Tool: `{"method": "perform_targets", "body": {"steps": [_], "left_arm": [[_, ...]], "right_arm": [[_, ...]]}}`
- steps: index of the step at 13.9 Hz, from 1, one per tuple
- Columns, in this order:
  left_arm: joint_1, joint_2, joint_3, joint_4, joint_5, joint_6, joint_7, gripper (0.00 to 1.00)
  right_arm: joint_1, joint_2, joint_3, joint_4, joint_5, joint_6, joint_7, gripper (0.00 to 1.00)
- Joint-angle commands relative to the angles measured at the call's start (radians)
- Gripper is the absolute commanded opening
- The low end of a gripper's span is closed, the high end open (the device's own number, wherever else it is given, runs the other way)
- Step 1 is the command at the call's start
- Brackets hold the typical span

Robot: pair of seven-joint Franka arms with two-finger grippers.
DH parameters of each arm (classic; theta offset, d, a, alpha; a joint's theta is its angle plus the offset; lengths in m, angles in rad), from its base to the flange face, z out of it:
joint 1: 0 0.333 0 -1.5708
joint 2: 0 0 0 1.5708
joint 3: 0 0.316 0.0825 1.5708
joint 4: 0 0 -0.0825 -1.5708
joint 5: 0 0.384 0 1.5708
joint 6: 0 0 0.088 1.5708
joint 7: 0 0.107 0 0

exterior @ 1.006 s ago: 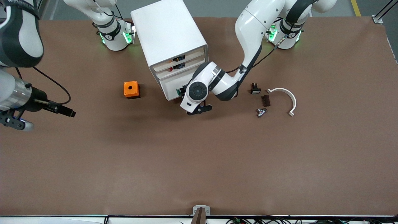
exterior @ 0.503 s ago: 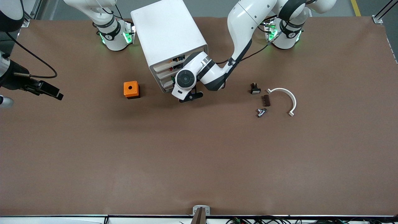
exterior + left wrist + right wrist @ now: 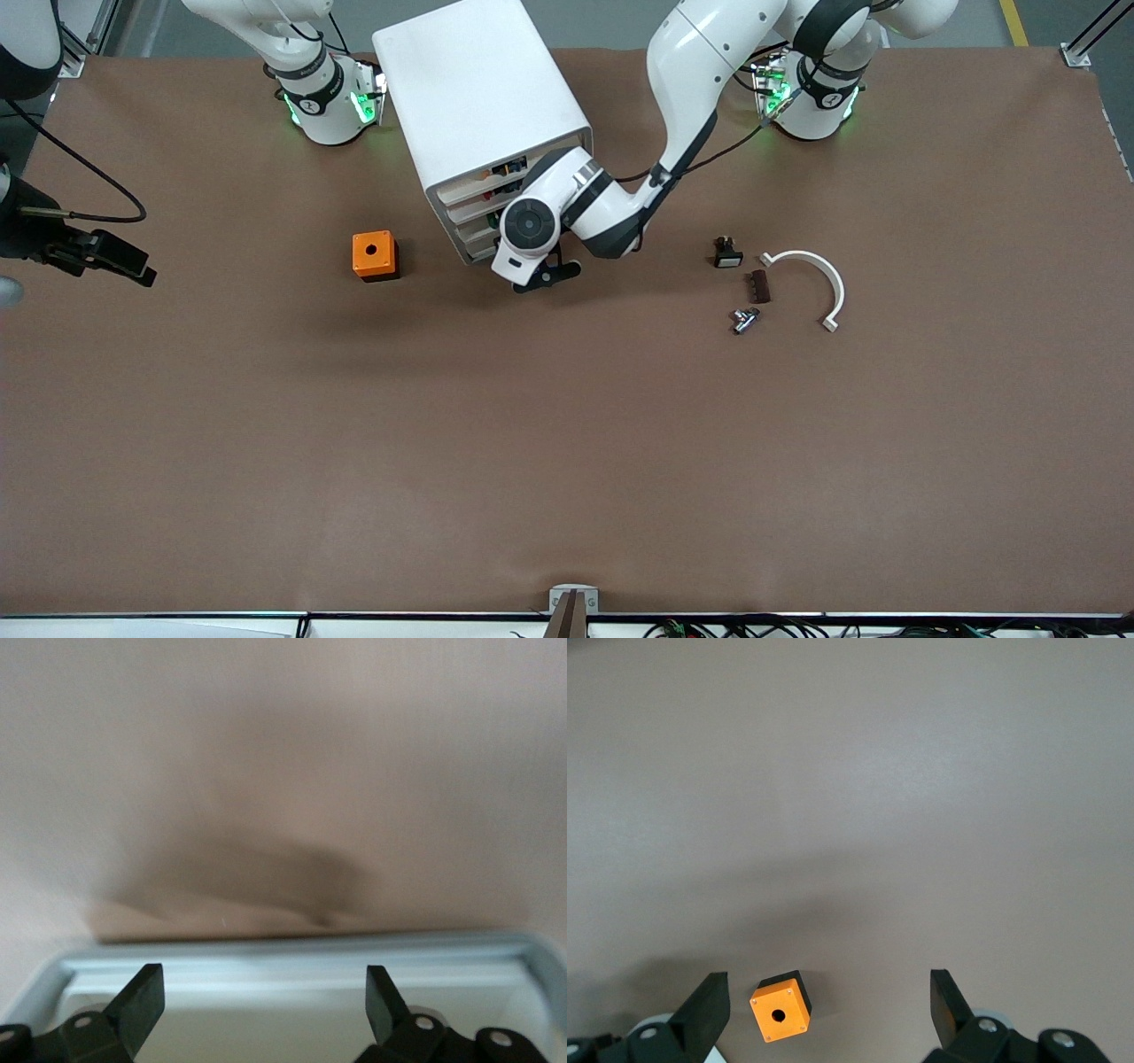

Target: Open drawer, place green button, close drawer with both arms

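A: What do we have lowest in the front view?

B: Toward the left arm's end, a small metal fitting (image 3: 744, 320) lies nearest us. Just above it sits a dark brown block (image 3: 757, 286), with a white curved bracket (image 3: 816, 274) beside it. A little higher stands a black button with a white cap (image 3: 727, 252).

A: And toward the right arm's end?

B: We see the orange cube (image 3: 374, 255) at about the same height in the frame, well apart from the cabinet (image 3: 469, 84).

A: Where is the left gripper (image 3: 261, 973)?

B: It is at the middle of the frame, just in front of the cabinet's stacked drawers. In the left wrist view its fingers stand wide apart and hold nothing. A white rim (image 3: 292, 948) runs just under them, and we cannot tell which drawer it belongs to.

A: And the drawer (image 3: 477, 237)?

B: It is third in the stack, upper middle of the frame. Its front looks level with the others, though the left arm's wrist covers part of it.

A: The button?

B: We cannot tell where it is.

A: The right gripper (image 3: 826, 981)?

B: It waits up over the table at the right arm's end, spread wide and holding nothing, with the orange cube below it in the right wrist view
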Motion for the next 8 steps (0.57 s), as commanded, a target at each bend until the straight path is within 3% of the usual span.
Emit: {"method": "perform_targets", "body": {"steps": [1,5,8], "left_arm": [[0.12,-0.047,0.017,-0.015,0.017,0.0,0.012,1.0],[0.275,-0.155,0.018,-0.015,0.255,-0.052,0.01,1.0],[0.387,-0.241,0.018,-0.014,0.32,-0.121,0.03,1.0]], "right_arm": [[-0.018,-0.017,0.02,-0.006,-0.02,-0.007,-0.017,1.0],[-0.016,-0.021,0.028,-0.005,-0.021,-0.007,-0.017,1.0],[-0.012,-0.024,0.029,0.003,-0.021,-0.005,-0.017,1.0]]}}
